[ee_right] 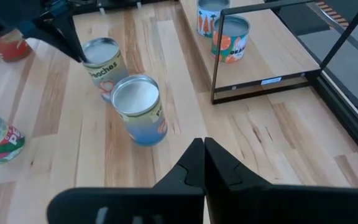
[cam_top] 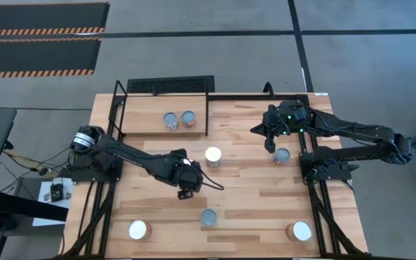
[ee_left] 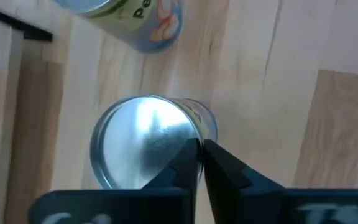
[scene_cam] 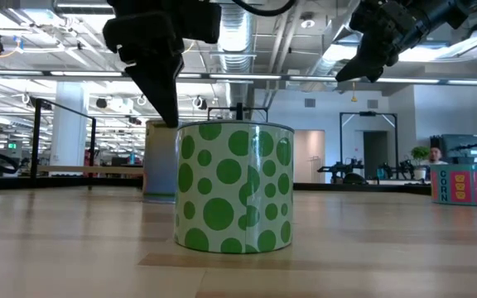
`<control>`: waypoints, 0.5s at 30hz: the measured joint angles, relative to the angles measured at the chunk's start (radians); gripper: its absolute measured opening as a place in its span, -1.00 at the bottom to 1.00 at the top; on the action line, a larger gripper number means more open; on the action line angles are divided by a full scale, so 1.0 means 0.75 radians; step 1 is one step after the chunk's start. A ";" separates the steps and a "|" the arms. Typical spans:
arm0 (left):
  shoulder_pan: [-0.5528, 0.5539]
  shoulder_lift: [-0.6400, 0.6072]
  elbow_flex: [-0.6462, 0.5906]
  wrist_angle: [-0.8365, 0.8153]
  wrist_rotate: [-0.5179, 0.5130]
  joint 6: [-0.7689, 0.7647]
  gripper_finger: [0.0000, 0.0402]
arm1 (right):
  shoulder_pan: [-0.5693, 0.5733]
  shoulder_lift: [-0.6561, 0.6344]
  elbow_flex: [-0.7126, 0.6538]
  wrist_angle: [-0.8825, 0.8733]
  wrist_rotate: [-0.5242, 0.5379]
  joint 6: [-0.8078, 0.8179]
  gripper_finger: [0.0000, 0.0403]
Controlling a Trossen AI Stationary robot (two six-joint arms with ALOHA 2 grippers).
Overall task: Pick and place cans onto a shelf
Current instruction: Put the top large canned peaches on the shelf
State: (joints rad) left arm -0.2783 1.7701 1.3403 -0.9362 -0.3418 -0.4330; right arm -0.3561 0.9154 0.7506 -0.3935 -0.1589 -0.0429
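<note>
Green-dotted can [scene_cam: 234, 186] blocks most cans behind.

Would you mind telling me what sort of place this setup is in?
Probably a large robotics lab or industrial hall: exposed ceiling ducts, hazard-striped floor mats, and more equipment stands beyond the table.

We see two cans [cam_top: 179, 120] side by side on the shelf [cam_top: 143, 119] at the table's [cam_top: 251, 195] far left corner. Two cans stand mid-table, another [cam_top: 282, 156] toward the right edge, one [cam_top: 209, 217] near the front edge's middle, and one by each front corner [cam_top: 139, 230] [cam_top: 301, 231].
</note>
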 joint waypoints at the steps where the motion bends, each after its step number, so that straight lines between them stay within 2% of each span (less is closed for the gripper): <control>1: 0.011 -0.008 0.002 -0.019 0.002 -0.023 -0.97 | 0.000 0.000 0.000 0.001 0.002 0.000 -0.94; 10: 0.133 -0.203 0.057 -0.385 -0.006 -0.322 -1.00 | 0.000 0.000 0.000 0.049 0.004 -0.004 -0.94; 15: 0.220 -0.338 0.060 -0.675 -0.008 -0.514 -1.00 | 0.000 0.000 0.000 0.052 0.004 -0.004 -0.94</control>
State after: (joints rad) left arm -0.1130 1.5167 1.3849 -1.4426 -0.3477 -0.8183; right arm -0.3561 0.9154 0.7506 -0.3542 -0.1558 -0.0456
